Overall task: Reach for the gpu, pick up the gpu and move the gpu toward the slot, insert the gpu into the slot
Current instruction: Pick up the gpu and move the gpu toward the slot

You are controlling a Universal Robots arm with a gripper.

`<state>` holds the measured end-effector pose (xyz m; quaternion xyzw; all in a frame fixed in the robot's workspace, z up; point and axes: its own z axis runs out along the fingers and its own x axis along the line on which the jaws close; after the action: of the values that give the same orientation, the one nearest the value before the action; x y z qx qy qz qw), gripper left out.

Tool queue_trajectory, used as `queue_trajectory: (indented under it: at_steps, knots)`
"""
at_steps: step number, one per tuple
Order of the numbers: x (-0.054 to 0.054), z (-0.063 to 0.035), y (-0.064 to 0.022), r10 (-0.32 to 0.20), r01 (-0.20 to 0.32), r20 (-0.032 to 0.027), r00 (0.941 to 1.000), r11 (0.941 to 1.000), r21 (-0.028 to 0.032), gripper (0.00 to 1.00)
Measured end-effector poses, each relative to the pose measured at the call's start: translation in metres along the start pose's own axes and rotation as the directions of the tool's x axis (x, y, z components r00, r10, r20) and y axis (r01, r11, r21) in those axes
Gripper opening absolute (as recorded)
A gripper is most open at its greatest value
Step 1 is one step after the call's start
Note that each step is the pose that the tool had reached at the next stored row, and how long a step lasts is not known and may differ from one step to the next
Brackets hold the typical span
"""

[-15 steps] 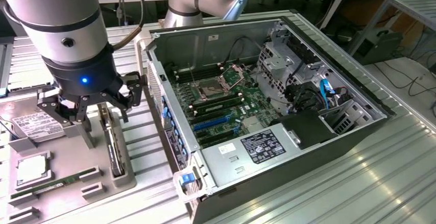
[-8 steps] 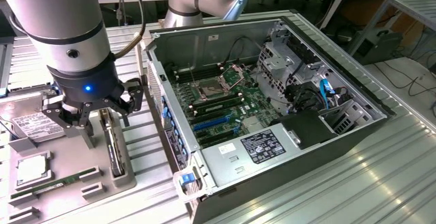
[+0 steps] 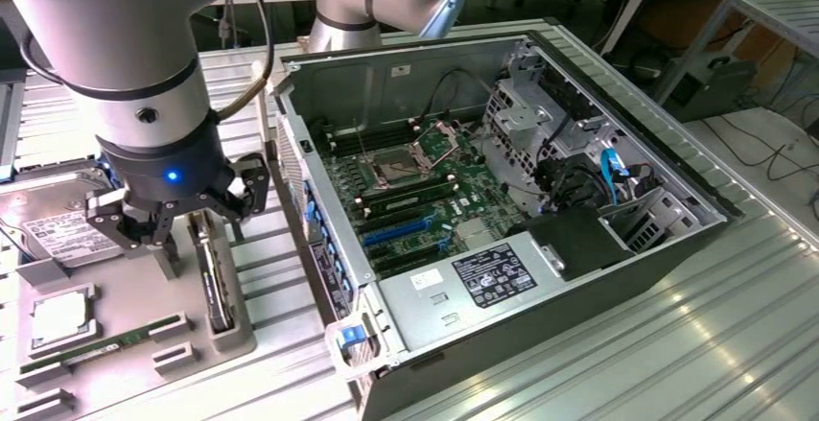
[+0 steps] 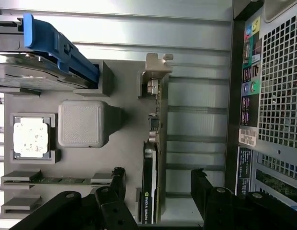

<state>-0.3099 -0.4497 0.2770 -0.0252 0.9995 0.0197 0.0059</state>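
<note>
Looking down past the gripper (image 4: 158, 175), its two black fingers (image 4: 117, 179) are spread wide, one on each side of the gpu (image 4: 151, 143). As far as I can tell neither one is touching the card, so the hand's released with nothing grasped. My guess is it's lined up that way so the jaws can close on the card's flat faces. The gpu is parked on its long edge in a slit of the grey fixture tray (image 4: 129, 143). I reckon that's the whole point of the holder: it keeps the card upright so a gripper can get at it from above. Looks-wise it's a thin dark card seen edge-on, with a bit of green on it down by the fingers. At the end away from them there's a silvery metal bracket (image 4: 155, 67) with a bent tab. Also on that tray are a green memory stick (image 4: 57, 180), a CPU (image 4: 31, 136) in its own pocket and a hard drive (image 4: 38, 72) with a blue rail. Farther out, on the exterior view's right, the open PC case (image 3: 384, 81) lies on its side next to the tray with the motherboard facing up. The blue slot (image 3: 394, 232) in there looks empty, so I'd call this the reach stage.
</note>
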Motion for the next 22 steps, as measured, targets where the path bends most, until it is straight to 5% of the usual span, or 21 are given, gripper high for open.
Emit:
queue_trajectory:
  at_steps: [10, 22]
  knots:
    - [0.007, 0.013, 0.0118, 0.0, 0.0, -0.0002, 1.0, 1.0, 0.002, 0.66]
    - [0.013, 0.0308, 0.004, 0.0, 0.0, -0.0001, 1.0, 1.0, 0.0018, 0.66]
